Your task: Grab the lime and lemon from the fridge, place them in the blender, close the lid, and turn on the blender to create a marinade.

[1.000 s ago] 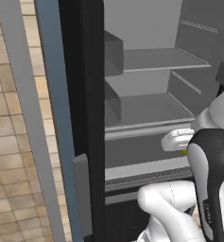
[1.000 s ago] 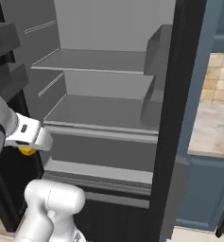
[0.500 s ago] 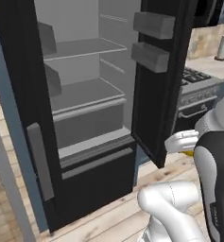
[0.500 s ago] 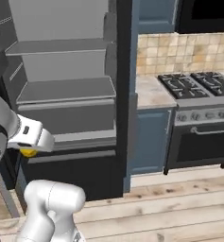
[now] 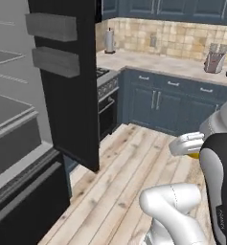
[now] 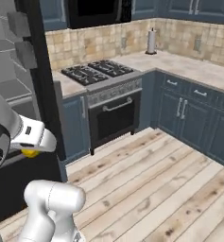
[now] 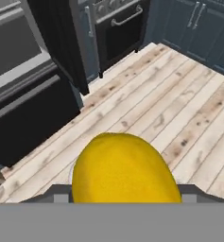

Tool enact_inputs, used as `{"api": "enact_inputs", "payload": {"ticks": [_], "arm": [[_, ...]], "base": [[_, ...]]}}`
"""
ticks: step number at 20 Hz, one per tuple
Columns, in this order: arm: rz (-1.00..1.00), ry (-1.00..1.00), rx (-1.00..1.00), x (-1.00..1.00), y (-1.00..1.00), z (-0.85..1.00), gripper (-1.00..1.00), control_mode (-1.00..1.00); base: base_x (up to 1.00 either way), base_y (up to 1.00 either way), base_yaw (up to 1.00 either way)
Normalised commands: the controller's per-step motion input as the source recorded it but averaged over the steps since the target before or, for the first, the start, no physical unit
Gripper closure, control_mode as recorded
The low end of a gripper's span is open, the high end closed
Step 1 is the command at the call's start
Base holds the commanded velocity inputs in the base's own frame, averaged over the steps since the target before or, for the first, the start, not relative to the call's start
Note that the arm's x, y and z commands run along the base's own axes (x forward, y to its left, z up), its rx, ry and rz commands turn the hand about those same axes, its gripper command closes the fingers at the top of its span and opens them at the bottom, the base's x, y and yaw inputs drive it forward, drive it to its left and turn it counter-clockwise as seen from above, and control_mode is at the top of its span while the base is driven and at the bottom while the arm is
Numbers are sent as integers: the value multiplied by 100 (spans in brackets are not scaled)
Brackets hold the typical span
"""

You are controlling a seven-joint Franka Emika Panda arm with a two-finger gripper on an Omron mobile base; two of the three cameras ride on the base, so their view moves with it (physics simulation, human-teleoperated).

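Nearest to you, the pincer (image 7: pixel 123 201) is pinched on the smooth round yellow lemon (image 7: pixel 124 172), which bulges up between the finger tips in the hand view; the tips themselves are hidden behind the fruit. From the left base view you see the same lemon (image 5: pixel 195 154) as a sliver of yellow under the white hand, and from the right base view it (image 6: pixel 30 152) peeks out below the hand, low beside the arm.

Under the hand lies the pale wooden plank floor (image 7: pixel 170 108), open and bare towards the right and far side, so you have free room there.

To the left stands the tall black-framed fridge (image 5: pixel 19 158) with grey shelves inside, its dark door (image 5: pixel 69 86) swung wide; the door's lower corner juts out over the floor, an edge to mind on the left. Two grey door bins (image 5: pixel 51 26) sit high on its inner face.

Beyond the door you find the black oven (image 6: pixel 114 116) with gas burners (image 6: pixel 94 70) on top. Further off, dark blue cabinets (image 6: pixel 193 111) run along the wall under a beige stone tabletop (image 6: pixel 189 66), which carries an upright paper towel roll (image 6: pixel 151 41) near the corner. At the far right of the left base view a grey toaster (image 5: pixel 214 58) sits on that tabletop.
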Motion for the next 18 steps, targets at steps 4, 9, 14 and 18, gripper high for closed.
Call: {"api": "enact_inputs", "payload": {"ticks": [4, 9, 14, 18], "arm": [[0, 0, 0, 0, 0, 0, 100, 100], [0, 0, 0, 0, 0, 0, 100, 100], [0, 0, 0, 0, 0, 0, 100, 100], [0, 0, 0, 0, 0, 0, 100, 100]], "base": [[-4, -6, -93], [19, -15, -89], [64, 0, -77], [99, 0, -61]]}}
